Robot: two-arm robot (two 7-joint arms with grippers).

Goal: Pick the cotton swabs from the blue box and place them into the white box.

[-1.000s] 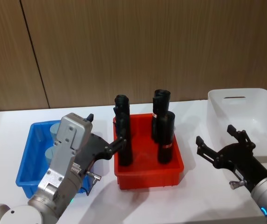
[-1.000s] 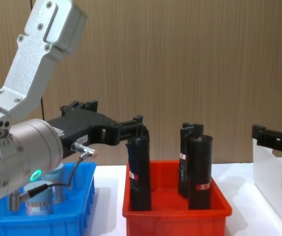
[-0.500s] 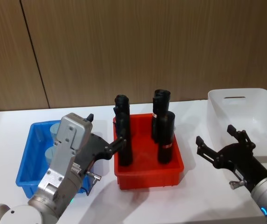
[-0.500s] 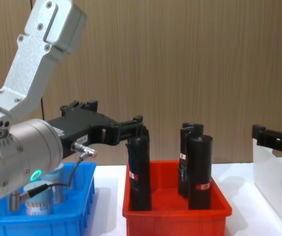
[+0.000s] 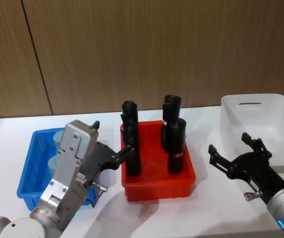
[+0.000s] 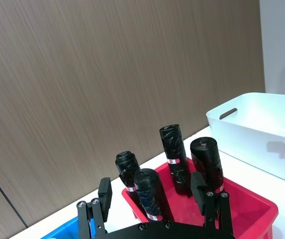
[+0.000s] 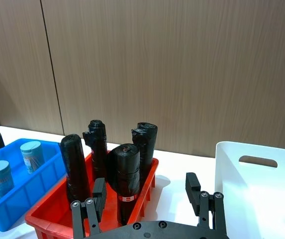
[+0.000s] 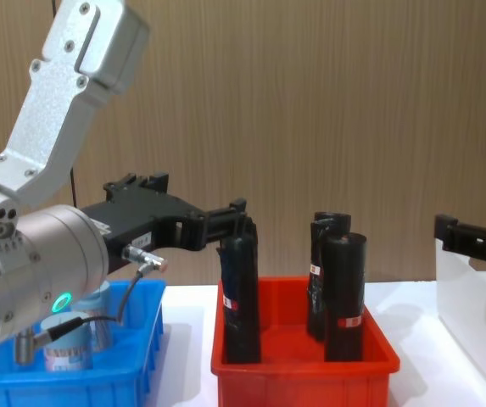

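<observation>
Now left gripper over blue box; right gripper beside white box.

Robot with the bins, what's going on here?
Nothing is being held. Two cotton swab jars sit in the blue box, and the white box looks empty. The left gripper hangs open over the blue box's edge by the red bin of black rolls; the right gripper is open before the white box.

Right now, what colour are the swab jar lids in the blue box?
Grey-blue; the cotton swabs show best in the right wrist view.
</observation>
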